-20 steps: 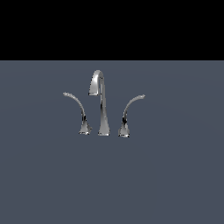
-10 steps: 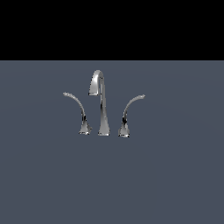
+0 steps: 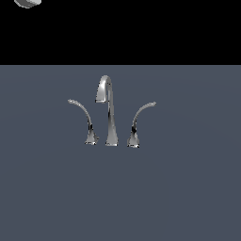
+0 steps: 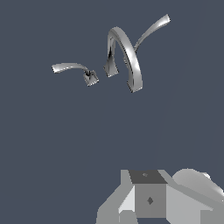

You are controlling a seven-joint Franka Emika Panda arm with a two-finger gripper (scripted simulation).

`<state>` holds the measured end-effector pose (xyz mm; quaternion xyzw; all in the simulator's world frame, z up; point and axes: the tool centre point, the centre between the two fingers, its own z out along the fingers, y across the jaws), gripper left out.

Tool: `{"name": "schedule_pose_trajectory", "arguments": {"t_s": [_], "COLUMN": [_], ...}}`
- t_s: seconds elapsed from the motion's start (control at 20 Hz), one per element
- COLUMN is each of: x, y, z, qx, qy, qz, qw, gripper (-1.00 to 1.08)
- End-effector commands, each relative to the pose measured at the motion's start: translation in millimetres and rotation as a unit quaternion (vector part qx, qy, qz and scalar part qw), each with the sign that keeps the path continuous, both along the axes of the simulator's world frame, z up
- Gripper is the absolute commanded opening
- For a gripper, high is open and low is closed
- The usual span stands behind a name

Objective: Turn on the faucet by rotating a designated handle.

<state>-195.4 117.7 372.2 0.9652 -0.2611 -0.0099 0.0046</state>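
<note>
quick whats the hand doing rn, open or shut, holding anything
Hand: cannot be told whether open or shut; only its lower part shows in the wrist view. It holds nothing, well clear of the faucet.

A flat, uniform slate-grey surface (image 3: 188, 188) carrying the chrome faucet (image 3: 110, 113): the gooseneck spout stands in the centre, the handle (image 3: 84, 120) on the exterior view's left, and the mirror-image lever (image 3: 138, 123) on its right, each on a flared base.

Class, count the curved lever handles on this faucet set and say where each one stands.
2. One lever handle stands at the exterior view's left of the gooseneck spout, tip arcing leftward; the other lever stands at its right, arcing rightward. None appears hidden.
</note>
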Motion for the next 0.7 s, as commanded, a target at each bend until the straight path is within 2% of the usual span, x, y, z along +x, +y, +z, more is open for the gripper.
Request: {"name": "schedule_pose_trajectory", "arguments": {"t_s": [0.0, 0.3, 0.65], "x": [8, 30, 57], "y": [8, 25, 41], "z": [-10, -32, -56], "qx": [0.001, 0.001, 0.002], "qy": [-0.001, -0.001, -0.003], "qz": [-0.027, -0.089, -0.158], "qw": [0.9996, 0.996, 0.9874], "gripper": [-1.0, -1.0, -1.0]}}
